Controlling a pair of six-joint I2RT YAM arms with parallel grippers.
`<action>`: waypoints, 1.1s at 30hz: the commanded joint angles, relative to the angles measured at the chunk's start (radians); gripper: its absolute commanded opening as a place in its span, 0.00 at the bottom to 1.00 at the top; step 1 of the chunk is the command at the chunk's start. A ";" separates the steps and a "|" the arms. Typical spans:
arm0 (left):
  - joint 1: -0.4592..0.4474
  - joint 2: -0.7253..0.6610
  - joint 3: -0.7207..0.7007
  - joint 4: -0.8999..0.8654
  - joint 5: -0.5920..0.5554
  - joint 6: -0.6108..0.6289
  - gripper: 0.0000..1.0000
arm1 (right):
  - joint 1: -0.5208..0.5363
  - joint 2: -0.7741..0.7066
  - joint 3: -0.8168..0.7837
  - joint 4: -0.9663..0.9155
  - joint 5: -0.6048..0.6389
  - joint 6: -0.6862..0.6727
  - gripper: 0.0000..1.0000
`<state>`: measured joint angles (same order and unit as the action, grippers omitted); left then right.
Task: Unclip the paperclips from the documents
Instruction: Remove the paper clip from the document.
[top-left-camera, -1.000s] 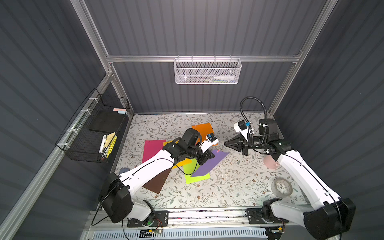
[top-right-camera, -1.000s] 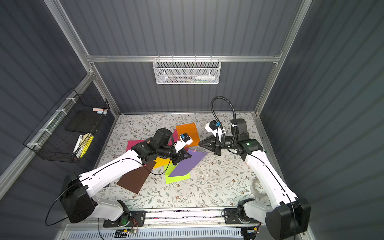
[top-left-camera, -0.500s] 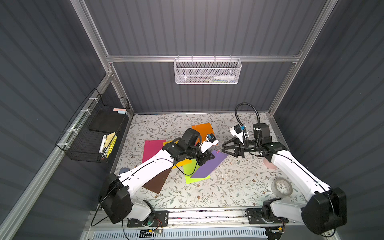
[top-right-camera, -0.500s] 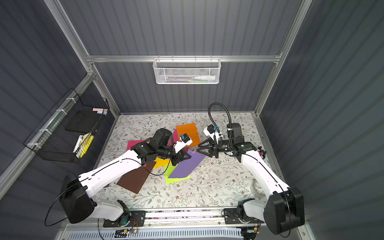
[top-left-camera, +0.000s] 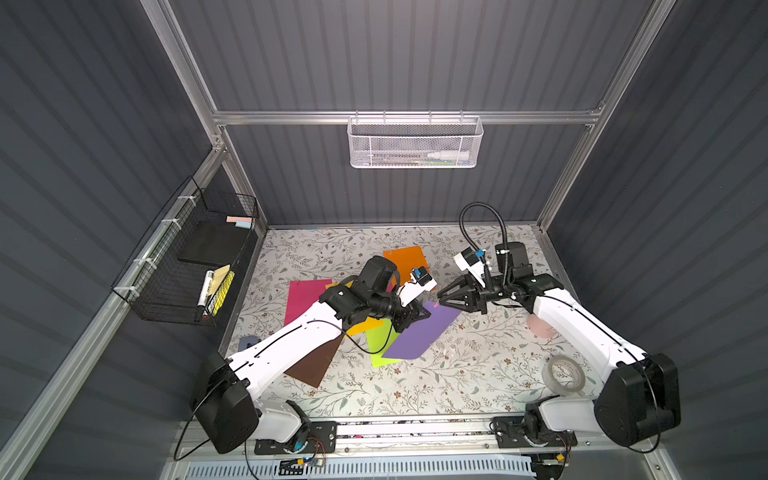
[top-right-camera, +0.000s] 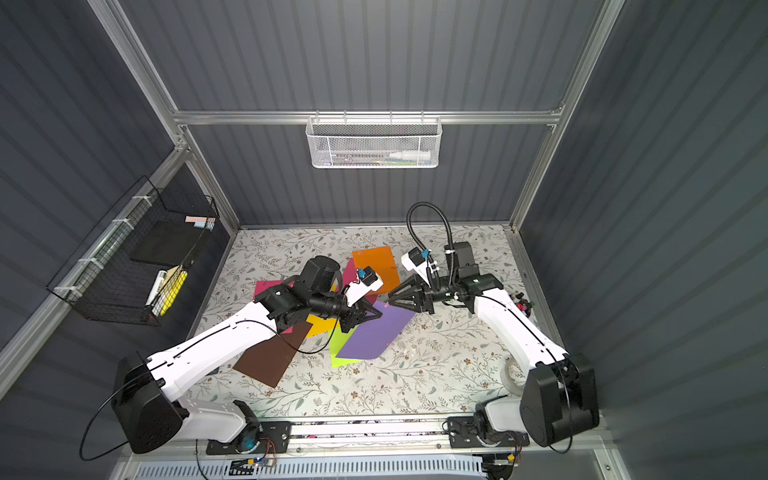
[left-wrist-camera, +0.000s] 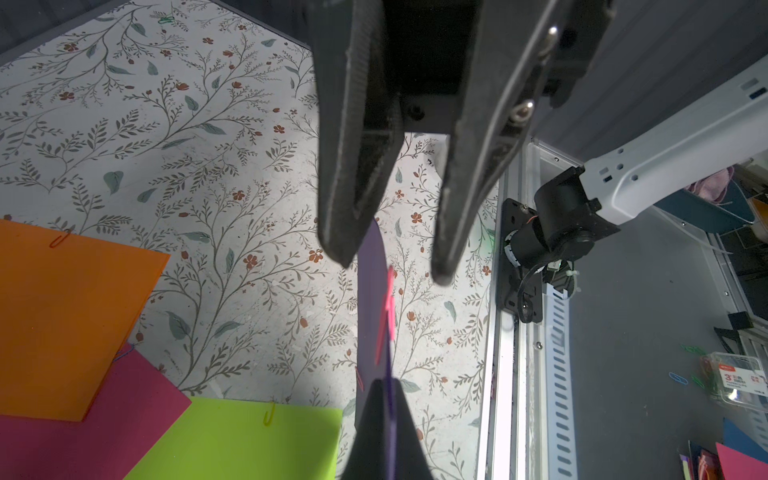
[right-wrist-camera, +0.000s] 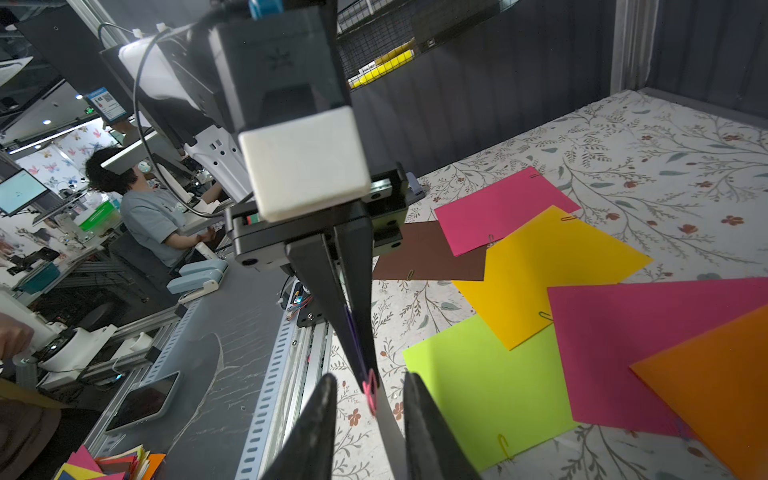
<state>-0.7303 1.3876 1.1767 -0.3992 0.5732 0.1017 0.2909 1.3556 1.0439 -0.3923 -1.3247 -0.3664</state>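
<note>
- The purple sheet (top-left-camera: 419, 336) is the biggest worry. The left claw (top-left-camera: 426, 313) is clamped together on one corner and holds it up off the table, while the rest trails down across the lime green sheet (top-left-camera: 380, 345). A hard sideways tug could tear that corner or drag the paper out of the grip.
- The loose sheets nearby, yellow (right-wrist-camera: 540, 270) and magenta (right-wrist-camera: 644, 353), lie overlapped and unpinned. Swinging the purple one might sweep them out of place.
- The right claw (right-wrist-camera: 370, 399) has its fingers apart, one on each side of the raised corner.
- The two claws sit nearly tip to tip, so a small overshoot could knock them together.
- The pink paperclip (right-wrist-camera: 370, 390) lies between the right claw's fingers, on the edge of the purple sheet, not yet pinched. A close that lands off-centre would likely nip paper along with wire, and the clip would not slide off. A weak pinch could let it flick away.
- The room has dark grey ribbed walls on a metal frame. A white mesh basket (top-left-camera: 415, 143) hangs on the back wall and a black wire basket (top-left-camera: 187, 266) on the robot's left.
- The table (top-left-camera: 457, 374) is flat, pale and printed with leaves and small flowers, so a dropped clip would be hard to spot.
- A roll of tape (top-left-camera: 563, 374) lies near the right arm's base.
- Small clips sit on the edges of the other sheets too.
</note>
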 joint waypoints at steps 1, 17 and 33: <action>-0.001 -0.035 0.029 -0.018 0.022 0.016 0.00 | 0.013 -0.011 0.012 -0.040 -0.029 -0.042 0.31; -0.001 -0.052 0.009 -0.012 0.027 0.006 0.00 | 0.016 -0.029 0.023 -0.055 -0.004 -0.061 0.05; -0.023 -0.006 0.004 -0.012 -0.023 0.003 0.00 | -0.030 -0.037 0.056 -0.097 0.012 -0.061 0.02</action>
<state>-0.7425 1.3655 1.1767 -0.3981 0.5682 0.1009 0.2726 1.3342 1.0672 -0.4812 -1.3018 -0.4194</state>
